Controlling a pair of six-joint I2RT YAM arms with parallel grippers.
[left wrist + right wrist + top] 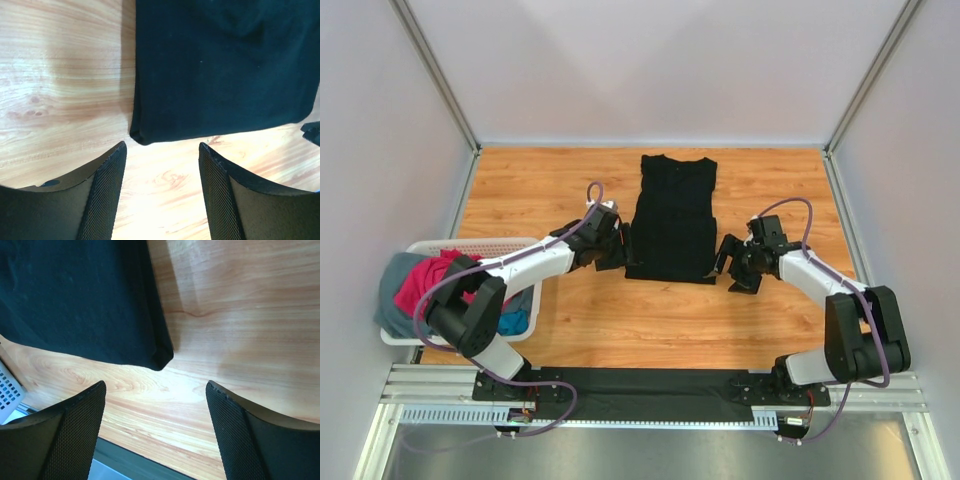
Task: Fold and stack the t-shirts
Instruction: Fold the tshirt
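Although the black t-shirt (675, 215) already lies flat at the centre of the worktop (540, 190), narrowed into a long strip with its sleeves tucked in, it looks only partly folded. It runs from the upper middle of the overhead view down toward the arms and has not yet been doubled over along its length.

The left fingers (107, 195) stand wide apart with nothing between them, low over bare wood just short of the shirt's near-left corner. In the left wrist view that corner sits just above the gap. The right fingers (80, 430) are also spread and empty, beside the near-right corner, which points down into the middle of the right wrist view. Neither pair touches the cloth.

My reading is that both arms are lining up on the two near corners for a lengthwise fold.

Most of the job is left. A magenta-pink shirt (425, 280), a blue one (515, 322) and a grey one (392, 290) lie bunched in and over the white basket (470, 245) at the left edge. No stack has been started anywhere on the wood.
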